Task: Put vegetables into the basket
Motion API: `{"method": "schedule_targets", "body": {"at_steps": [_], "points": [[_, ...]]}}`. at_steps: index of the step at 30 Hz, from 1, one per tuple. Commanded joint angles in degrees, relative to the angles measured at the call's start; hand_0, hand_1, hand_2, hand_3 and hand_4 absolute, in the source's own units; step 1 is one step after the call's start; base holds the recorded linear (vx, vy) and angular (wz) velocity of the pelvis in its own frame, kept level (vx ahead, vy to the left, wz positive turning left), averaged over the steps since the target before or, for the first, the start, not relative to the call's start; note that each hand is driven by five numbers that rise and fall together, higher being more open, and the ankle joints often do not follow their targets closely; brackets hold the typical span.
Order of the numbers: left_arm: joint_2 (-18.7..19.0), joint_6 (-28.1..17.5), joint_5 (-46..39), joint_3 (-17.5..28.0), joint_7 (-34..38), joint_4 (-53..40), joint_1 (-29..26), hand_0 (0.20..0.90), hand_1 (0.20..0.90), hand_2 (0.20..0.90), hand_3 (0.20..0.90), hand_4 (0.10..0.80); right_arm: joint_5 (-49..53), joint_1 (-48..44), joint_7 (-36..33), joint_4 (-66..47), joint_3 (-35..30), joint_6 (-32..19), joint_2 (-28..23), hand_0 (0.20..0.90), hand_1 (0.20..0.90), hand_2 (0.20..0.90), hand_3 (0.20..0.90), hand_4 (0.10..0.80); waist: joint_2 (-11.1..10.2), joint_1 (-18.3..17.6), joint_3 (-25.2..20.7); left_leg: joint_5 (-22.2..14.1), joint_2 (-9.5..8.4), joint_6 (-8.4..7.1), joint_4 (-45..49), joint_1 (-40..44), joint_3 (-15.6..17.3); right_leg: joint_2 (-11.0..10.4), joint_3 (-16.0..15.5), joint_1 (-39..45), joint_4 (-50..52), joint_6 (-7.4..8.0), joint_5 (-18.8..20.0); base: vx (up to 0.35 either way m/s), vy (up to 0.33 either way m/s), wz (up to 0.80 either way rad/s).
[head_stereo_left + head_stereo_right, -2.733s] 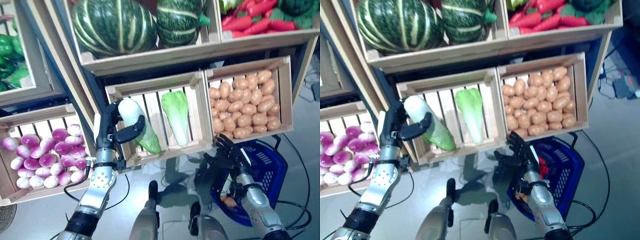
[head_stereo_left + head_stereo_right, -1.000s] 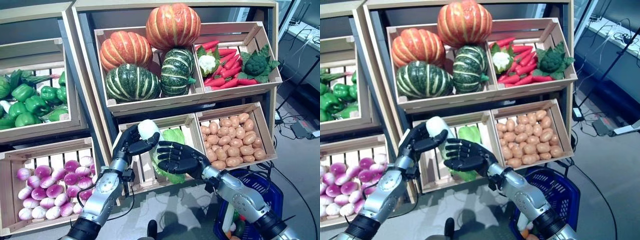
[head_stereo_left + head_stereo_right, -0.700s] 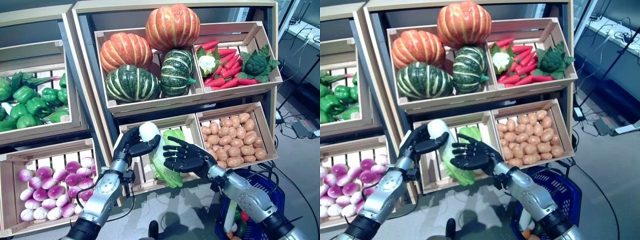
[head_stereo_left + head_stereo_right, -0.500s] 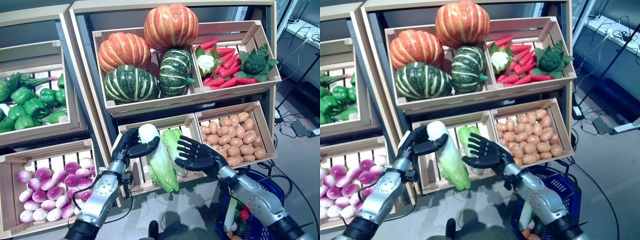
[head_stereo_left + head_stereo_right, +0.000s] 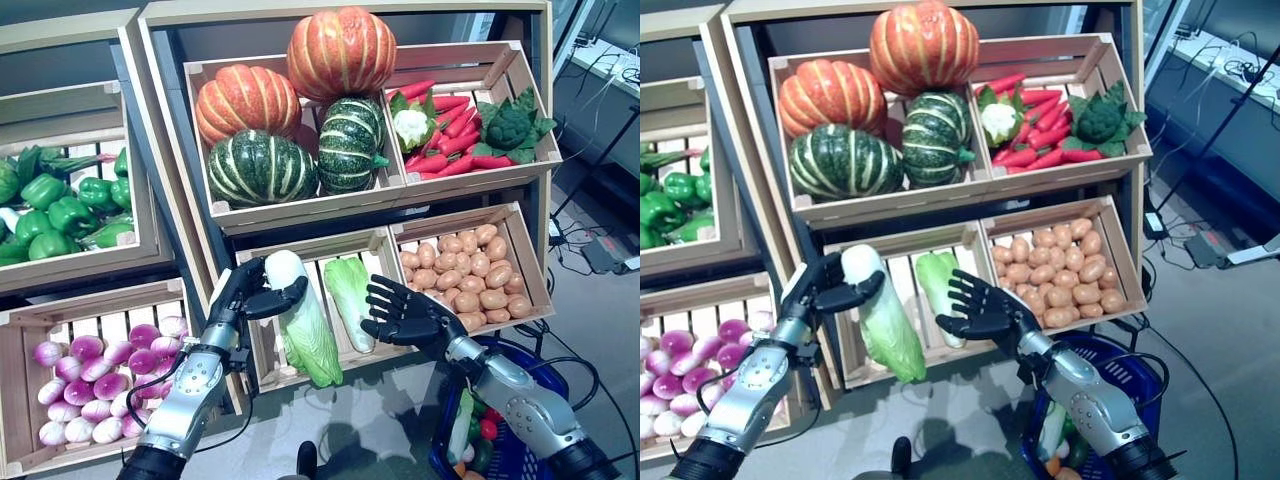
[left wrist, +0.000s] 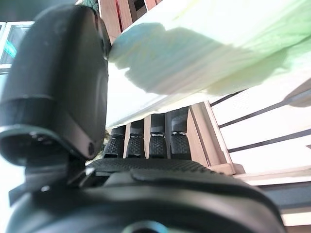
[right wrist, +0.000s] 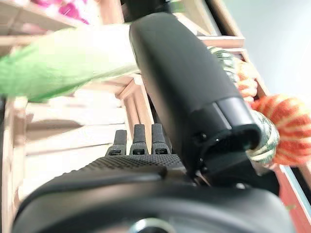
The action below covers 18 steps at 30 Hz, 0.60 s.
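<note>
My left hand (image 5: pixel 247 293) is shut on the white end of a long pale-green cabbage (image 5: pixel 304 330), which hangs in front of the lower middle crate (image 5: pixel 258 360). The left wrist view shows its thumb (image 6: pixel 58 82) and fingers clamped round the cabbage (image 6: pixel 204 53). My right hand (image 5: pixel 408 316) is open with fingers spread, to the right of the cabbage and apart from it, in front of the crate. The blue basket (image 5: pixel 535 362) stands on the floor at the lower right, under my right forearm, with a pale green stalk, a red piece and an orange piece in it.
A tall wooden stand of crates (image 5: pixel 170 190) full of produce fills the view ahead. A second cabbage (image 5: pixel 350 295) lies in the lower middle crate behind my right hand. Grey floor (image 5: pixel 600 310) lies to the right of the stand.
The whole view has tilted up from the floor to the stand. My left hand has carried the cabbage out of the crate. My right hand rose to the cabbage, then drew back to the right.
</note>
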Motion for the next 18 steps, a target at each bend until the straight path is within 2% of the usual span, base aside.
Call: {"method": "schedule_targets", "body": {"at_steps": [1, 18], "points": [[1.99, -6.59, -1.36, 2.57, 0.42, -3.94, -6.01, 0.300, 0.300, 0.300, 0.300, 0.400, -1.12, -3.71, 0.44, -1.45, 0.71, -4.53, 1.46, 0.900, 0.900, 0.900, 0.900, 0.800, -1.62, 0.55, -3.88, -9.31, 2.11, -2.71, 0.14, 5.99, 1.25, -4.16, 0.83, -3.77, -1.34, 1.09, 7.02, 0.000, 0.000, 0.00], [-1.76, -6.27, -7.23, -1.34, 1.35, -4.14, -9.07, 0.300, 0.300, 0.300, 0.300, 0.400, 4.38, -9.39, -3.32, 4.44, 7.44, -0.68, 6.61, 0.900, 0.900, 0.900, 0.900, 0.800, -1.98, 1.39, -4.50, -9.38, 1.86, -2.53, 0.14, 6.16, 0.85, -4.47, 0.72, -3.52, -1.16, 0.86, 6.95, 0.000, 0.000, 0.00]]}}
